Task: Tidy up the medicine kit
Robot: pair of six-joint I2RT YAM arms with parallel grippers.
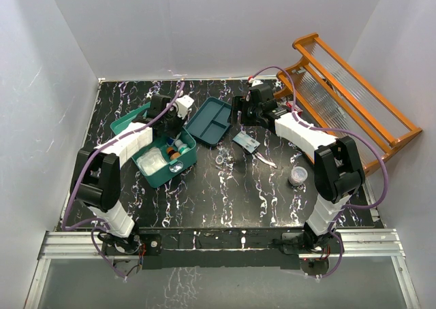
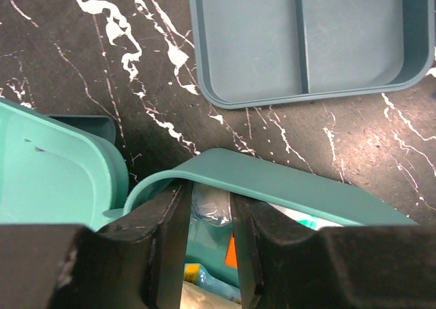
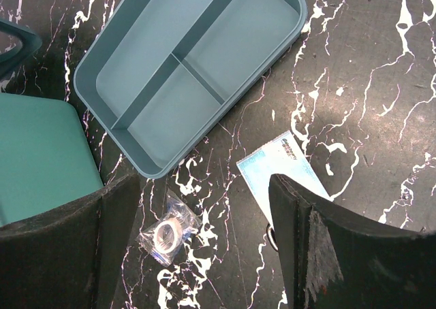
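Top external: left tool steeply downward over the medicine kit.

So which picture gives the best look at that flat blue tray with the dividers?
The right wrist view: the divided tray shows close up, nearly whole, with all three empty compartments plain. The top external view shows the whole tray, but small. The left wrist view catches only parts of two compartments.

Both arms reach toward the worktop's far edge. The left gripper points down, its fingers drawn close with a slim gap. The right gripper hangs spread wide.
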